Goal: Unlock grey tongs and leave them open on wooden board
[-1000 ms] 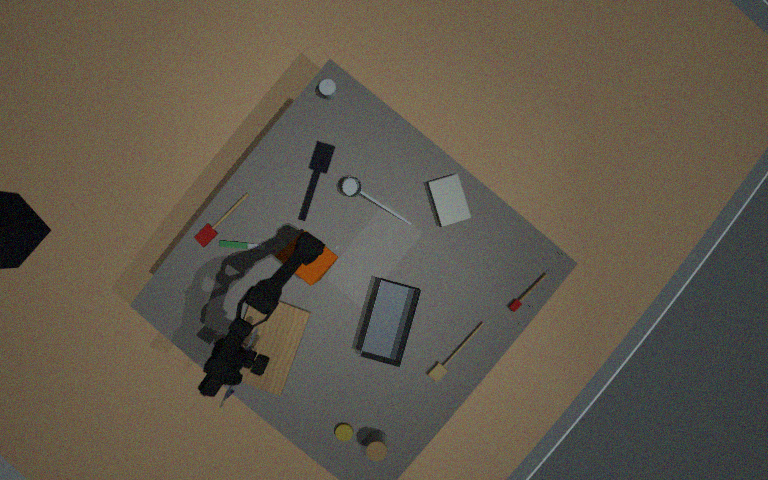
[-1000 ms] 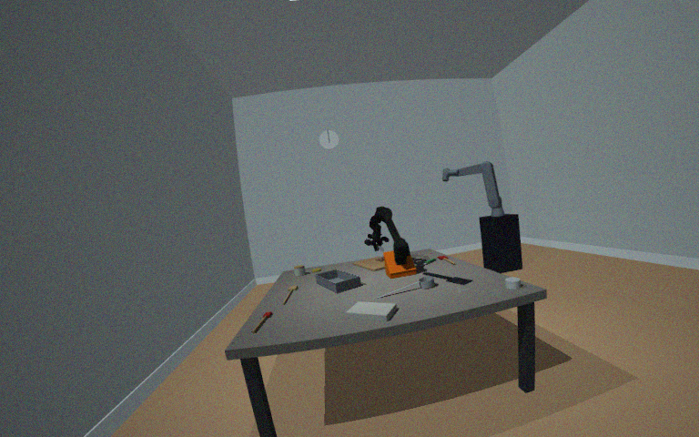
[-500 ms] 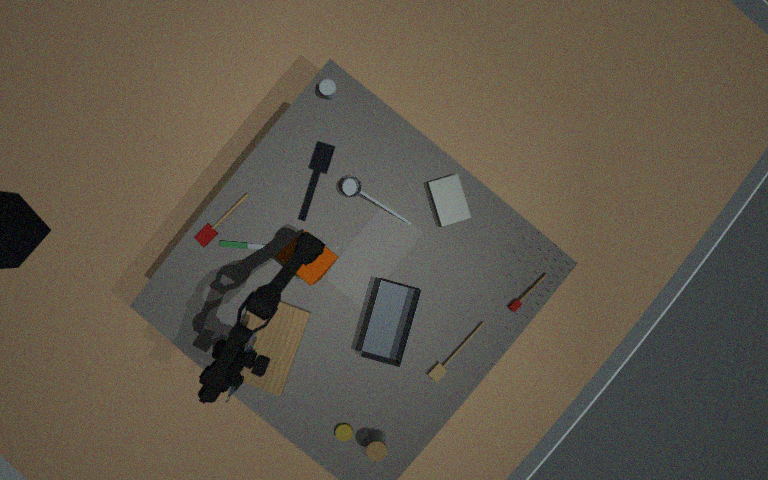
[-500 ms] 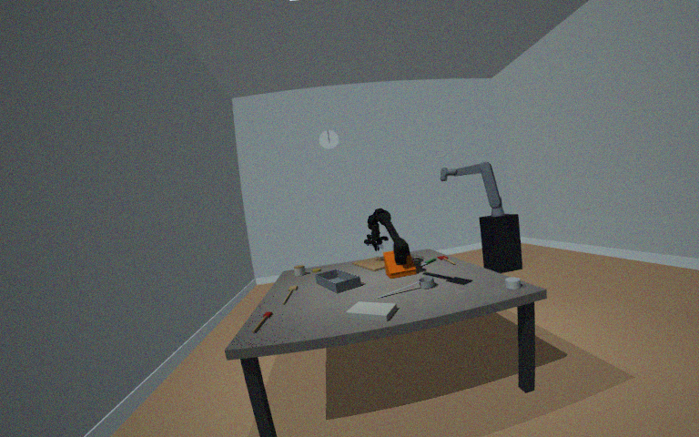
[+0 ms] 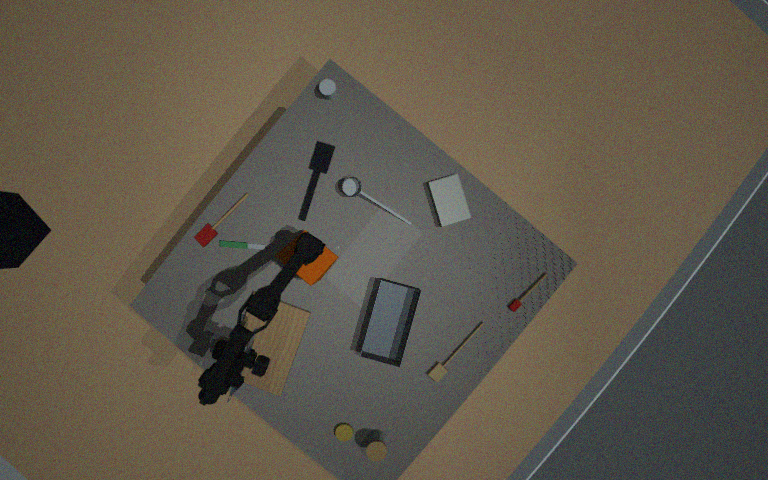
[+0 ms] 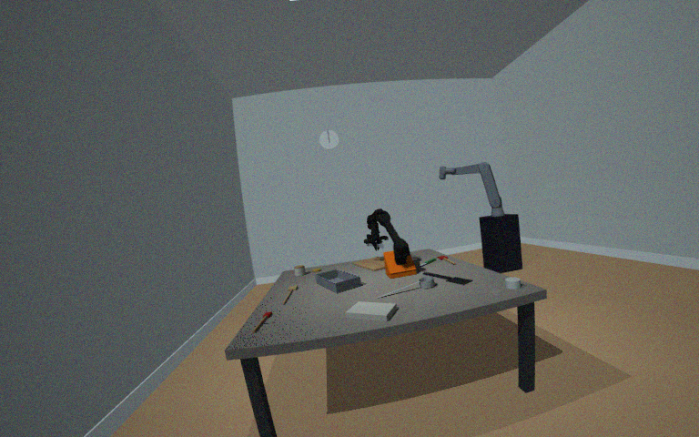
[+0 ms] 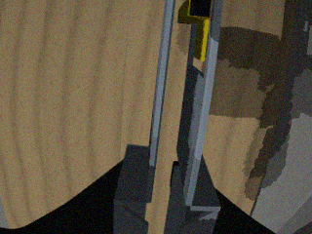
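Note:
My gripper (image 6: 378,247) (image 7: 153,170) is shut on the grey tongs (image 7: 161,83) and points down above the left part of the wooden board (image 5: 288,345) (image 7: 73,73). In the wrist view the two tong arms run from between my fingers to the top edge, a narrow gap apart, with a yellow lock piece (image 7: 205,39) between them. The hinge end and the tips are out of that view. In the top view the arm hides most of the tongs. The roasting tin (image 5: 411,322) (image 6: 329,285) stands to the right of the board, with nothing across it.
An orange block (image 5: 322,266) (image 6: 391,269) sits at the arm's base, behind the board. A green-handled tool (image 5: 233,244), a black spatula (image 5: 321,157), a long-handled ladle (image 5: 385,208) and a pale box (image 5: 449,200) lie farther back. A yellow disc (image 5: 343,432) lies near the front corner.

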You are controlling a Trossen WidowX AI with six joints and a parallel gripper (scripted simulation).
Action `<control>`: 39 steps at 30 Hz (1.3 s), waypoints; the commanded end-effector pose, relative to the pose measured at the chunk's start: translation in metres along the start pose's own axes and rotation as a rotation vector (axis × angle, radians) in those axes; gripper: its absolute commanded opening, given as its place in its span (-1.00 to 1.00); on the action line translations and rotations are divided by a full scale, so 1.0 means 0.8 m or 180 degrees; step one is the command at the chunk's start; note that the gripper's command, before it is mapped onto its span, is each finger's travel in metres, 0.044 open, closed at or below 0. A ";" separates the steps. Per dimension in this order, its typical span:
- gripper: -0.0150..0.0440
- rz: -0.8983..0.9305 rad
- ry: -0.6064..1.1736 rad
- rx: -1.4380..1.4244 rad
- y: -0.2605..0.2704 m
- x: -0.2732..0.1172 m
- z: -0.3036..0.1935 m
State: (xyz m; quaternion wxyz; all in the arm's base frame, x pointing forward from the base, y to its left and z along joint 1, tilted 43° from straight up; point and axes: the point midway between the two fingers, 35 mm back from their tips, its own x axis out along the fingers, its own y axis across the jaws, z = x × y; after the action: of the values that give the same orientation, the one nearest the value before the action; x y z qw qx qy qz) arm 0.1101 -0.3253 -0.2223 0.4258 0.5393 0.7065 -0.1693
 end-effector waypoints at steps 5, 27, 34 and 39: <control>-1.00 -0.0023 -0.0054 -0.0016 -0.001 0.010 0.004; -1.00 -0.0036 -0.0108 -0.0017 -0.001 0.054 0.003; -1.00 -0.0039 -0.0125 -0.0017 -0.001 0.068 0.001; -1.00 -0.0041 -0.0133 -0.0017 -0.001 0.075 0.000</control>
State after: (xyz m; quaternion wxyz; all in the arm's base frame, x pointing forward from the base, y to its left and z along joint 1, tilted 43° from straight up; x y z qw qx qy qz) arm 0.1055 -0.2903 -0.2672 0.4398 0.5282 0.7037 -0.1795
